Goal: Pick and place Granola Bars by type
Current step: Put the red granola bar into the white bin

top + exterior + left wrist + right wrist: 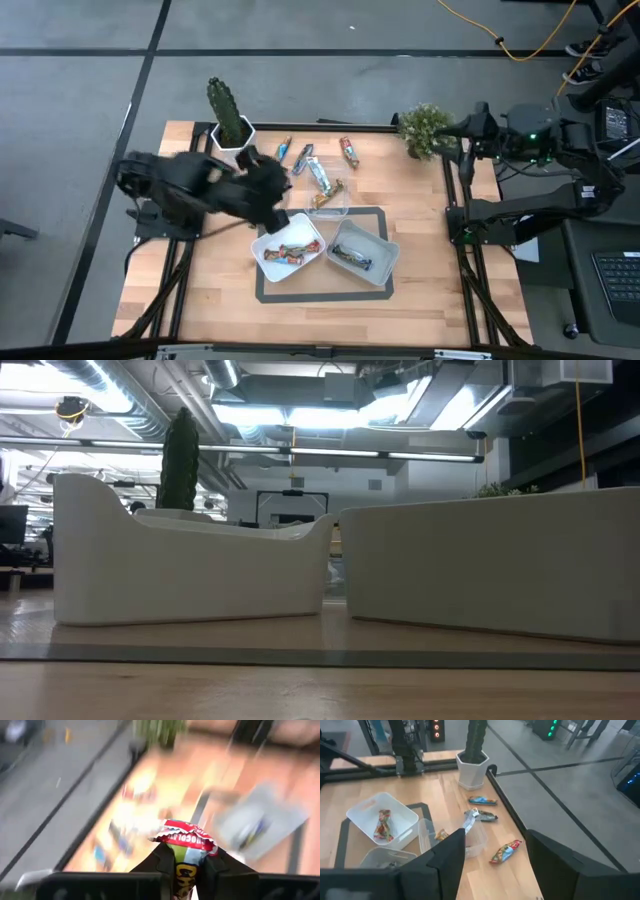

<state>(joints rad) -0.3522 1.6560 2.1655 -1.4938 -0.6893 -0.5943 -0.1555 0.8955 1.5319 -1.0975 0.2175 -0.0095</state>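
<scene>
My left gripper [270, 193] hangs over the table between the cactus pot and the white tub [262, 256], shut on a granola bar [184, 839] with a red crimped end and a green-yellow wrapper. Loose bars lie flat on the wood near the far edge: one blue [284, 150], another blue [303, 158] and a red-orange one [348, 152]. More bars lie in the white tub [292, 251], in the grey tub [352, 259] and in a clear tub [328, 197]. My right gripper [495, 855] waits open over the table's right side. My left gripper pinches the granola bar between its two fingers [160, 862], across the bar's width. The bar runs along the fingers, and its red crimped end [187, 832] sticks out past the fingertips. It is lifted clear of the table.
A cactus in a white pot [229, 120] stands at the far left corner and a small bushy plant [425, 128] at the far right. The tubs sit on a grey-framed mat [268, 292]. Bare wood lies along the near edge and the right side.
</scene>
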